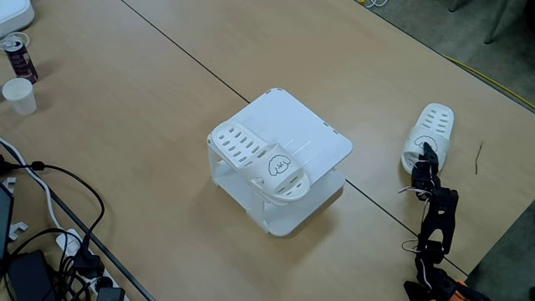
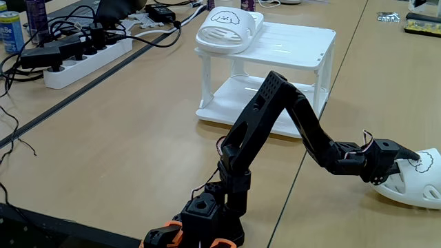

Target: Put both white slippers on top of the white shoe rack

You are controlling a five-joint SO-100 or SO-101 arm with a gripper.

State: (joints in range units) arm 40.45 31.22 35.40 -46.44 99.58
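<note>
One white slipper lies on top of the white shoe rack, its strap end overhanging the rack's near edge; the other fixed view shows this slipper at the rack's left front corner. The second white slipper rests on the table to the right of the rack. My black gripper is at its strap end. In a fixed view the gripper has one finger over the strap of this slipper and looks shut on it.
A drink can and a paper cup stand at the far left. Cables and a power strip lie along the table's left side. The arm's base sits at the near table edge.
</note>
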